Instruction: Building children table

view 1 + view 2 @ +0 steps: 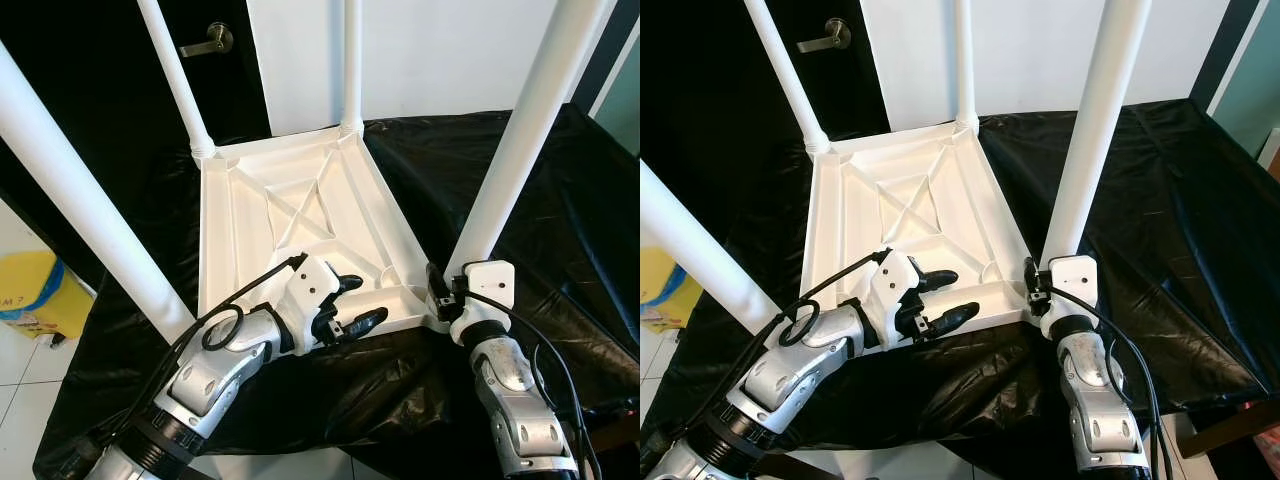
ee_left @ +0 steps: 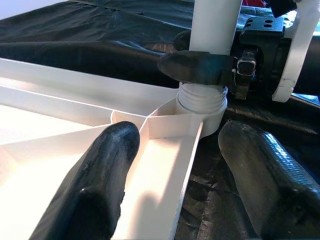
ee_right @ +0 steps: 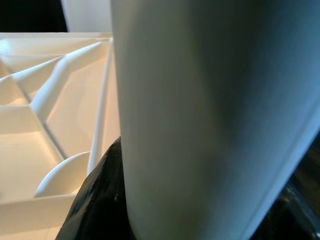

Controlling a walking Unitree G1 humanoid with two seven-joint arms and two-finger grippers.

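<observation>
A white plastic tabletop [image 1: 300, 210] lies upside down on a black cloth, ribs facing up, with a white leg standing at each corner. My right gripper [image 1: 445, 290] is shut on the near-right leg [image 1: 520, 140] just above its socket. In the left wrist view its black fingers [image 2: 200, 67] wrap that leg [image 2: 212, 25]. The right wrist view has the leg [image 3: 200, 125] pressed against one finger [image 3: 100, 200]. My left gripper [image 1: 362, 300] is open and straddles the near rim, one finger inside the tabletop, the other outside over the cloth.
The other legs stand at near left [image 1: 80, 200], far left [image 1: 180, 85] and far right [image 1: 352, 60]. Black cloth [image 1: 560, 220] covers the work surface. A dark door with a lever handle [image 1: 210, 40] is behind, and a yellow bin [image 1: 35, 290] sits on the floor at left.
</observation>
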